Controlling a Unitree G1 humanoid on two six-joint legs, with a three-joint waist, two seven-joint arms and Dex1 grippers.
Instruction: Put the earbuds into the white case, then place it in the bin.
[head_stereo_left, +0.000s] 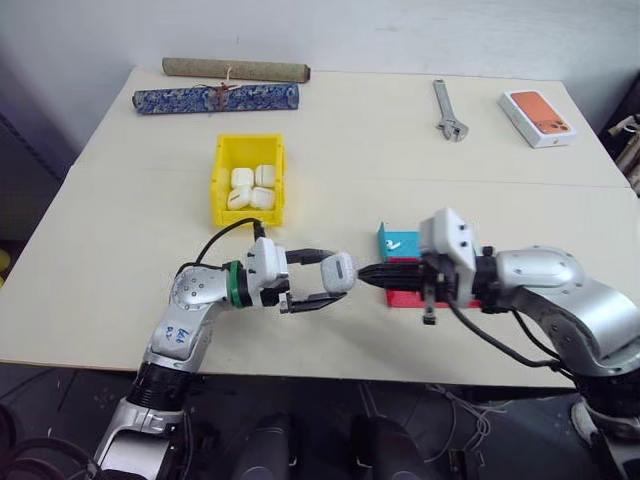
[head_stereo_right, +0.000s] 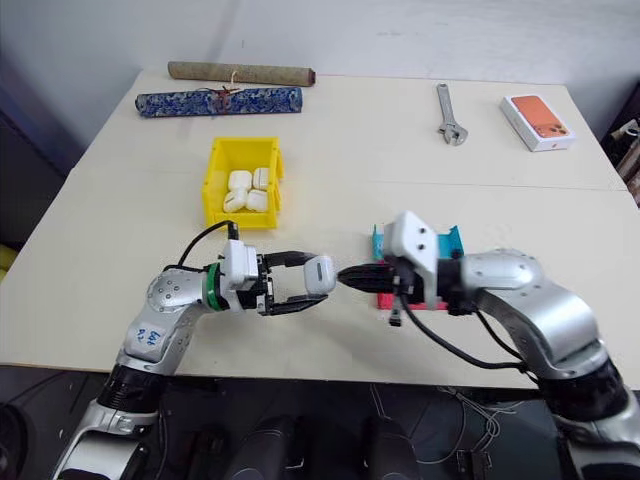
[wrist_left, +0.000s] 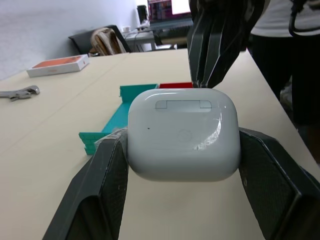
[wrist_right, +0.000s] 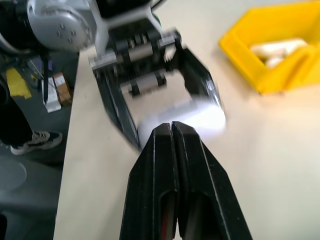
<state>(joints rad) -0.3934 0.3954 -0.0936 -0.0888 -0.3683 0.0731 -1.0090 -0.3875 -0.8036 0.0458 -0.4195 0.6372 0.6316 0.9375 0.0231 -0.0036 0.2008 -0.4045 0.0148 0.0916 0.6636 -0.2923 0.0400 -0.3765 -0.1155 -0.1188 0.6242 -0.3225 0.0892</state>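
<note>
The left gripper (head_stereo_left: 322, 285) has the white case (head_stereo_left: 339, 271) pinched between its two black fingers, lid shut, held up above the table (head_stereo_left: 130, 250) near its front edge. In the left wrist view the case (wrist_left: 184, 132) sits squarely between the pads, hinge side facing out. Straight across from it comes the right gripper (head_stereo_left: 368, 274), its fingers pressed flat together with nothing between them, tips aimed at the case and right up against its side; whether they actually touch it, I can't tell. The right wrist view shows those closed fingers (wrist_right: 175, 170) pointing at the blurred white case.

Behind the case, further up the table, sits the bin (head_stereo_left: 248, 180), bright yellow, with several small white cases (head_stereo_left: 251, 187) already lying inside. Just beyond the right gripper lie a teal tray (head_stereo_left: 398, 243) and a red tray (head_stereo_left: 412, 295), side by side.

Far from the case, along the back edge: a blue patterned roll (head_stereo_left: 216, 98), a brown roll (head_stereo_left: 236, 69), a wrench (head_stereo_left: 448, 110), and a flat white box with an orange top (head_stereo_left: 538, 117).
</note>
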